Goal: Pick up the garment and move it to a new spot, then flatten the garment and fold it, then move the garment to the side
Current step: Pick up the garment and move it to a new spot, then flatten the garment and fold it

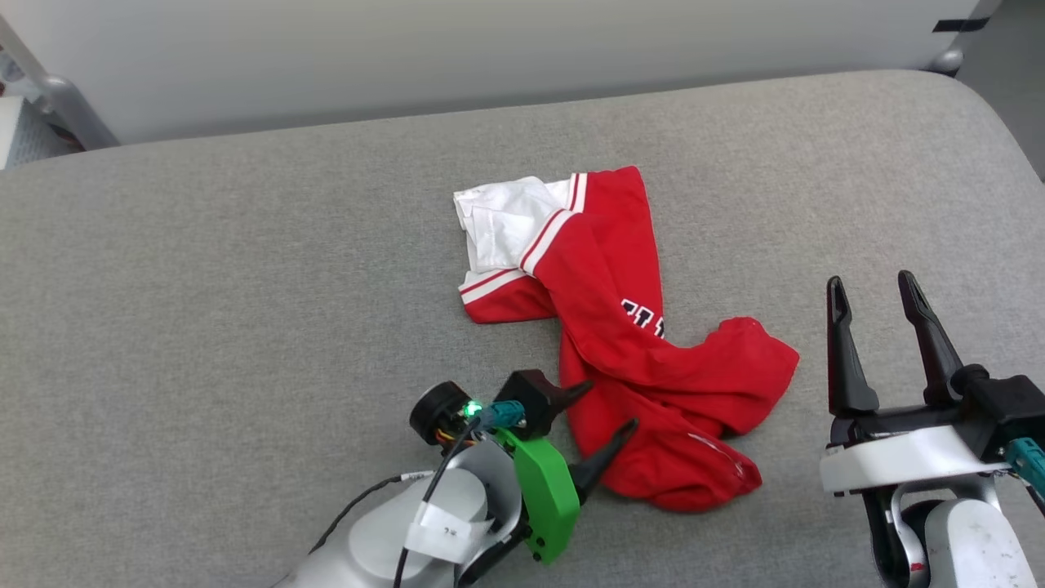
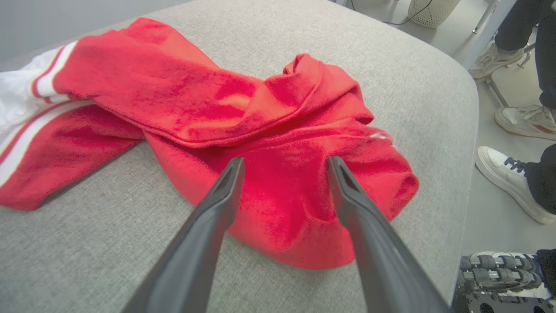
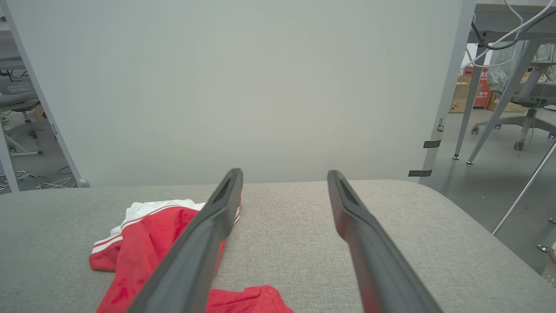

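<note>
At six o'clock on the grey fabric-covered table (image 1: pixel 245 327), the left gripper (image 1: pixel 608 408) is wide open and empty. At four o'clock the right gripper (image 1: pixel 870 286) is the same. The crumpled red jersey garment with white sleeves (image 1: pixel 604 278) lies at centre, so a grip may catch doubled, twisted layers.

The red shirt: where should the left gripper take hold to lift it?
Probably the bunched near end of the garment, from the robot's left, where the open left gripper points: folds stand up there for pinching, while the white sleeve lies flat.
</note>
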Motion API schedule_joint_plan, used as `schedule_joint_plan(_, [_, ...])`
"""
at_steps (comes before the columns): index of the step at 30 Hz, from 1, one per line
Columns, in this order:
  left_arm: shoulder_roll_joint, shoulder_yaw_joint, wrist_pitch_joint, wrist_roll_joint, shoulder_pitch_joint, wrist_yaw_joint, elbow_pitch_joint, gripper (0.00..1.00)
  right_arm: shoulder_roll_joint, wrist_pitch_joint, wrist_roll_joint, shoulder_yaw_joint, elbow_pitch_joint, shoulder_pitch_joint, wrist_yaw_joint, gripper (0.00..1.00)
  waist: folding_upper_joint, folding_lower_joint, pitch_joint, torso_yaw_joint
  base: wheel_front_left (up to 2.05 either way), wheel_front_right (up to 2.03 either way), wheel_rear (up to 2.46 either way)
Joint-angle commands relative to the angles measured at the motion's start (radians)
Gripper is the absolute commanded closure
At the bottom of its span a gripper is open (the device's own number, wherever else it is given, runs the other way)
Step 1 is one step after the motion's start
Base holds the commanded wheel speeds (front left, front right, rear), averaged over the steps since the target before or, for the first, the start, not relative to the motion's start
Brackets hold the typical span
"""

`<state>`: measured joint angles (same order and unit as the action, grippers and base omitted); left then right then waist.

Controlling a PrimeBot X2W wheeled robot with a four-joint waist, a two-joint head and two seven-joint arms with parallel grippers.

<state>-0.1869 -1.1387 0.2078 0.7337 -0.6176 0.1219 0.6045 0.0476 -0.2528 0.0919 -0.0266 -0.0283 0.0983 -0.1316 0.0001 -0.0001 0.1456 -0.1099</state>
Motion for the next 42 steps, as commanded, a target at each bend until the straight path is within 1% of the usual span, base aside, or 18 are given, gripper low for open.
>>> schedule_joint_plan(1, [-0.005,0.021,0.018,0.009,0.002,-0.012,0.000,0.00,0.003,-0.009,-0.006,0.001,0.008,-0.020,0.001,0.00,-0.0001,0.0001,-0.047,0.043,0.00,0.00,0.00])
schedule_joint_plan(5, [-0.046,0.101,0.048,0.010,0.019,-0.061,-0.040,0.00,0.003,-0.009,-0.009,0.005,0.028,-0.042,0.001,0.00,-0.0001,0.0001,-0.096,0.081,0.00,0.00,0.00])
schedule_joint_plan(7, [-0.075,0.158,0.052,0.002,0.039,-0.095,-0.084,0.00,0.003,-0.009,-0.007,0.007,0.039,-0.057,0.001,0.00,-0.0001,0.0001,-0.118,0.100,0.00,0.00,0.00])
schedule_joint_plan(10, [-0.118,0.292,0.053,-0.040,0.106,-0.157,-0.203,0.00,0.003,-0.009,-0.010,0.011,0.056,-0.079,0.001,0.00,-0.0001,0.0001,-0.144,0.123,0.00,0.00,0.00])
schedule_joint_plan(14, [-0.144,0.476,0.054,-0.109,0.260,-0.218,-0.347,0.00,0.003,-0.009,-0.011,0.017,0.081,-0.102,0.001,0.00,-0.0001,0.0001,-0.167,0.144,0.00,0.00,0.00])
schedule_joint_plan(17, [-0.139,0.580,0.054,-0.166,0.378,-0.233,-0.417,0.00,0.003,-0.009,-0.011,0.021,0.096,-0.112,0.001,0.00,-0.0001,0.0001,-0.175,0.152,0.00,0.00,0.00])
schedule_joint_plan(21, [-0.103,0.689,0.054,-0.248,0.501,-0.224,-0.483,0.00,0.003,-0.006,-0.011,0.025,0.110,-0.119,0.001,0.00,-0.0001,0.0001,-0.175,0.162,0.00,0.00,0.00])
schedule_joint_plan(24, [-0.074,0.742,0.054,-0.323,0.563,-0.214,-0.509,0.00,0.003,-0.004,-0.012,0.026,0.119,-0.123,0.001,0.00,-0.0001,0.0001,-0.175,0.167,0.00,0.00,0.00])
schedule_joint_plan(26, [-0.045,0.778,0.054,-0.351,0.590,-0.205,-0.523,0.00,0.003,-0.004,-0.010,0.025,0.123,-0.125,0.001,0.00,-0.0001,0.0001,-0.175,0.170,0.00,0.00,0.00])
schedule_joint_plan(31, [-0.007,0.824,0.054,-0.436,0.619,-0.149,-0.534,0.00,0.003,-0.004,-0.005,0.029,0.134,-0.125,0.001,0.00,-0.0001,0.0001,-0.170,0.176,0.00,0.00,0.00])
schedule_joint_plan(39, [0.051,0.900,0.054,-0.492,0.624,-0.071,-0.530,0.00,0.003,-0.005,-0.002,0.028,0.142,-0.115,0.001,0.00,-0.0001,0.0001,-0.153,0.180,0.00,0.00,0.00])
schedule_joint_plan(42, [0.065,0.914,0.054,-0.507,0.622,-0.051,-0.524,0.00,0.003,0.000,-0.013,0.028,0.144,-0.108,0.001,0.00,-0.0001,0.0001,-0.138,0.186,0.00,0.00,0.00])
